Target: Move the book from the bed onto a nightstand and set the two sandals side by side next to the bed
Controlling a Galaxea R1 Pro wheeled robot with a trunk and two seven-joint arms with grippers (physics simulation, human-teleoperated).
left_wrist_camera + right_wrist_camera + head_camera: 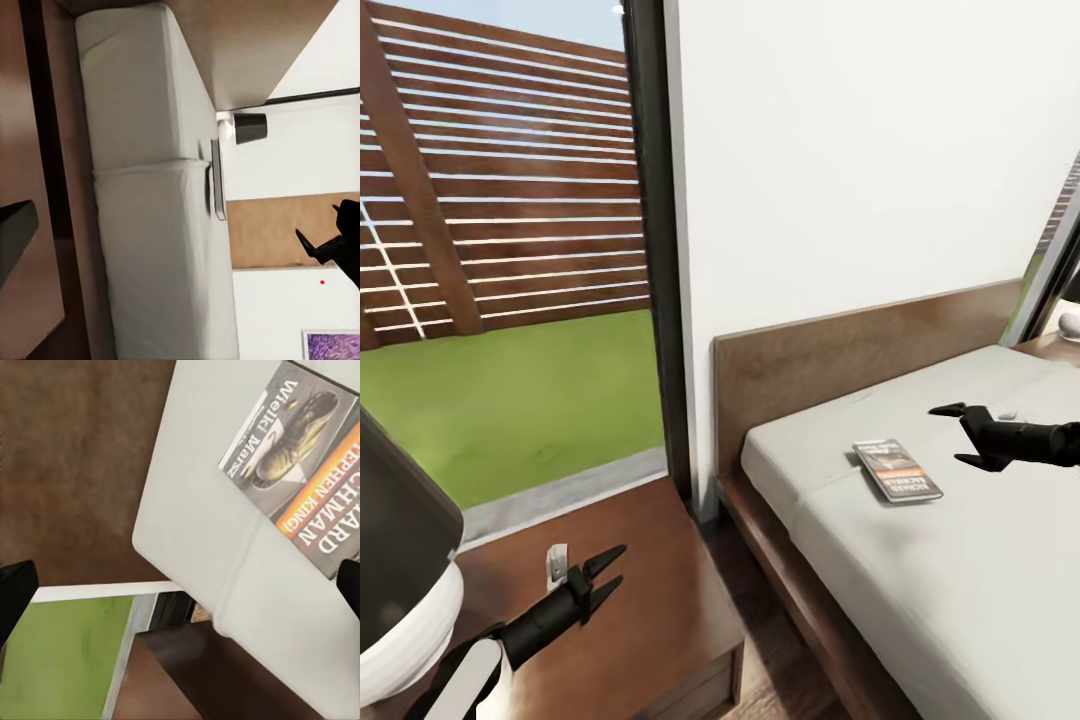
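A home bedroom: a low wood-framed bed with headboard, a nightstand beside it, white walls, a tall window onto grass and fence.

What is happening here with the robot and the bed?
The robot stands at the corner of the bed, beside the nightstand. Its right claw is open and hovers over the mattress, close to the book, which lies flat near the headboard and is not yet held. The left claw is open too, above the nightstand top, holding nothing. So the book is not yet moved.
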